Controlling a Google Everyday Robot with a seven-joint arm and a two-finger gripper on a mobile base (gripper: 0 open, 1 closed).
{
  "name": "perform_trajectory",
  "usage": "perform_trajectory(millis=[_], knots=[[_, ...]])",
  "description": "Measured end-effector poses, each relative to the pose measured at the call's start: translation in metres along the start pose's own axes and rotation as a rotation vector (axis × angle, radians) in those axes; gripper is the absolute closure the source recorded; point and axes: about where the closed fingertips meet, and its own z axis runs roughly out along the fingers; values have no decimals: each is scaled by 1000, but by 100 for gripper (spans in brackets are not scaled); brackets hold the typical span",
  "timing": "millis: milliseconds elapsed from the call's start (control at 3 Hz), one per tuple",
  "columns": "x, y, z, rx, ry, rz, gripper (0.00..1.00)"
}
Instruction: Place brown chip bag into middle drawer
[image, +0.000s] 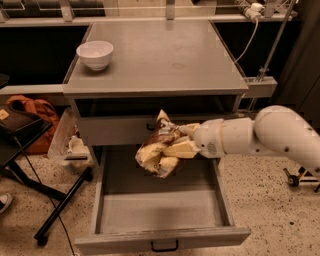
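Observation:
My gripper (176, 146) reaches in from the right on a white arm and is shut on the brown chip bag (156, 150), a crinkled dark-brown bag with tan-yellow ends. The bag hangs in the air over the back part of the middle drawer (160, 212), which is pulled out wide with a plain grey floor and a small dark handle on its front. The bag does not touch the drawer floor.
A white bowl (95, 53) sits on the cabinet top (160, 55) at the back left. A shallower shut drawer front (110, 131) is behind the bag. A clear plastic bin and a black stand (30, 165) are on the left.

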Motion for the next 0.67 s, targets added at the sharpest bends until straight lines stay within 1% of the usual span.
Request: perform_trajectory(millis=[333,667], knots=[[25,-11,40,-15,136,84,100],[25,-8,51,-29,148,123,100]])
